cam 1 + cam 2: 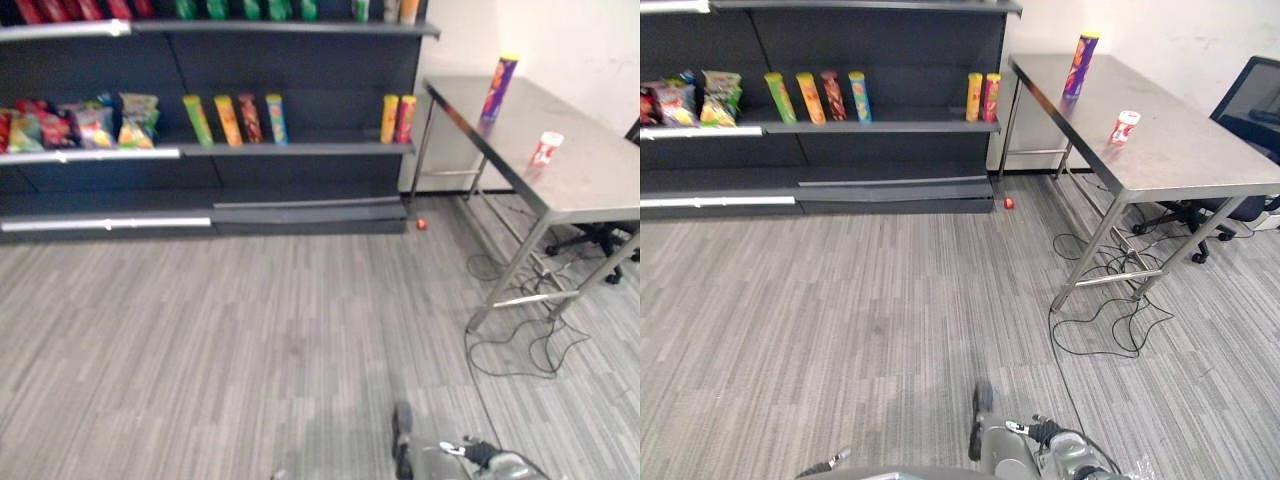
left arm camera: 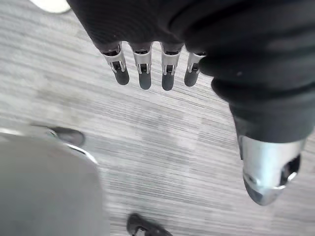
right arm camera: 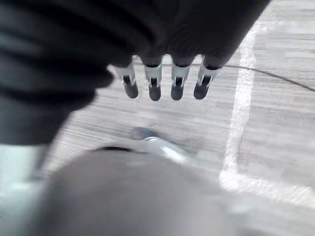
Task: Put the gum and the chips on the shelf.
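A tall purple chips can [image 1: 499, 88] stands upright at the far end of the steel table [image 1: 590, 185] on the right. Nearer on the same table stands a small red-and-white gum tub [image 1: 546, 148]. The dark shelf unit [image 1: 300, 149] runs along the back wall to the left of the table. My left hand [image 2: 144, 69] hangs over the grey carpet, fingers straight and holding nothing. My right hand [image 3: 165, 81] hangs the same way, open and holding nothing. Both hands are far from the table and the shelf.
Several upright chips tubes [image 1: 233, 119] line the middle shelf, two more [image 1: 396, 118] at its right end, with snack bags [image 1: 80, 124] at the left. A small red object [image 1: 421, 224] lies on the floor by the shelf's corner. Cables [image 1: 1110, 325] trail under the table; an office chair [image 1: 1252, 100] stands behind it.
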